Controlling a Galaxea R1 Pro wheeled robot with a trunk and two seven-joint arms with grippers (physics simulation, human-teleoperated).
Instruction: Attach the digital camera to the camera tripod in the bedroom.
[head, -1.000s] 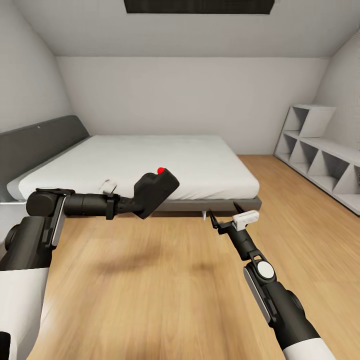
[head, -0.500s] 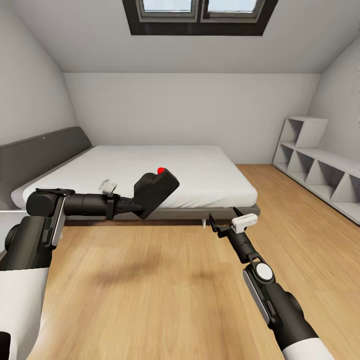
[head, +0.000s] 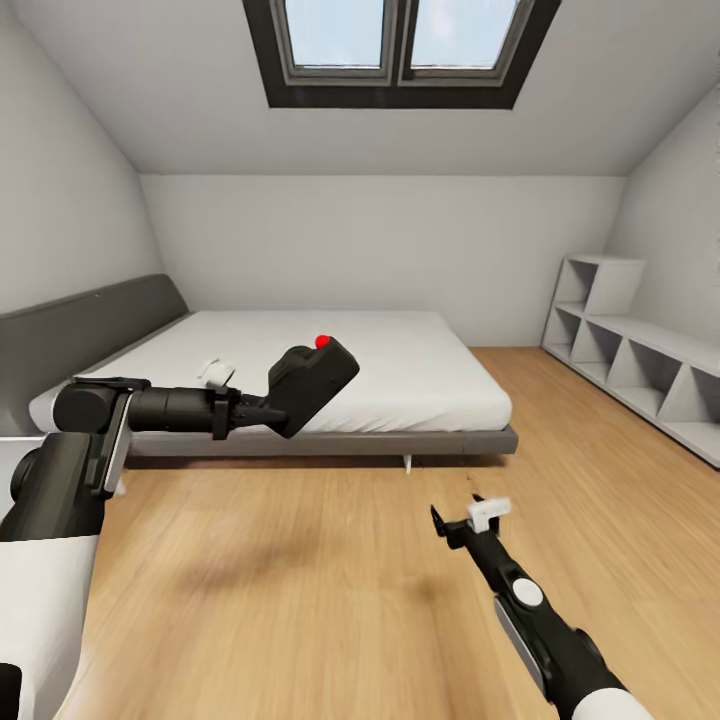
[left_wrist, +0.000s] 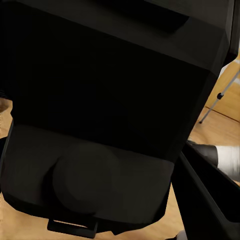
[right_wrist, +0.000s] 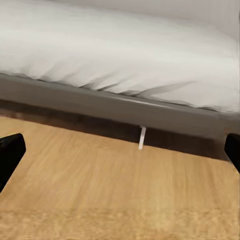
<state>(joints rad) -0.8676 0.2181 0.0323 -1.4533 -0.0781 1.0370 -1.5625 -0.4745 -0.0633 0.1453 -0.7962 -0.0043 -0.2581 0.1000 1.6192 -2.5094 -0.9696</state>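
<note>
Digital camera, head view: small matte-black boxy digital camera (head: 312, 387) with red round button on top, pinched by the left gripper (head: 262, 410), held in the air in front of the grey-framed white bed (head: 330, 365).
Right gripper, head view: right gripper (head: 455, 517) low over the light wood floor (head: 330, 570), fingers spread.
Room, head view: dark-framed double skylight (head: 395, 50) above; white cubby shelf (head: 640, 350) along the right wall.
Left wrist view: the camera's black body (left_wrist: 110, 110) very close.
Right wrist view: two black fingertips (right_wrist: 10, 152) far apart, bed frame beyond.

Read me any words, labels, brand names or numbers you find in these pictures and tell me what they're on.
No readable text anywhere.
The digital camera, held in the left hand, shows plain black faces and a red button, no brand.
The bed, the cubby shelf and the right hand carry no markings.
</note>
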